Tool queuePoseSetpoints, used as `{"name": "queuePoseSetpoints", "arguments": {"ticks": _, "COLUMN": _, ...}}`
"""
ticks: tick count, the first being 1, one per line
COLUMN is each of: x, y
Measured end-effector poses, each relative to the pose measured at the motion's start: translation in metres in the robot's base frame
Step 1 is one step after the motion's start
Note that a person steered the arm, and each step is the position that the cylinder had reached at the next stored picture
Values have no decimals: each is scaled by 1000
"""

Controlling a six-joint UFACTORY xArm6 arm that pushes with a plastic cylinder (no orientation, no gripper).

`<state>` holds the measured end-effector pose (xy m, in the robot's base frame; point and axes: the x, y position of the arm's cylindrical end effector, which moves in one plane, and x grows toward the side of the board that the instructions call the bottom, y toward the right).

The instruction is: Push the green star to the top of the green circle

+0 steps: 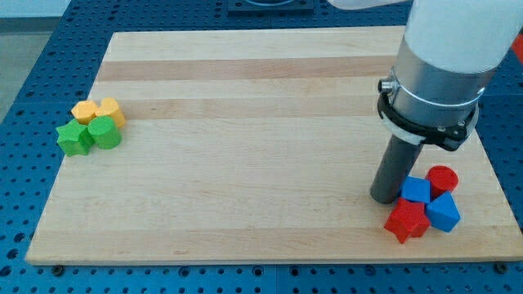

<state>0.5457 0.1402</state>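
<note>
Green star (74,139) lies at the surface's (245,163) left edge, touching the green circle (105,133) on its right; no clear long axis. My tip (384,198), a plain rod with nothing to clamp, stands far right beside the blue blocks (417,190).

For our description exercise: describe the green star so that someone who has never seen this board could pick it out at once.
Start at the wooden board and go to the cluster at the view's left edge. The green star is the leftmost piece there, touching the green circle, with the yellow blocks above. It alone is both green and pointed.

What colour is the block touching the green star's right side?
Green: the green circle sits right of the green star, seen in the camera view.
</note>
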Motion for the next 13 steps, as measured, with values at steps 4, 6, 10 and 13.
{"name": "queuePoseSetpoints", "arguments": {"ticks": 4, "x": -3, "y": -17}}
{"name": "queuePoseSetpoints", "arguments": {"ticks": 6, "x": -4, "y": -112}}
{"name": "queuePoseSetpoints", "arguments": {"ticks": 10, "x": 67, "y": -444}}
{"name": "queuePoseSetpoints", "arguments": {"ticks": 13, "x": 44, "y": -445}}
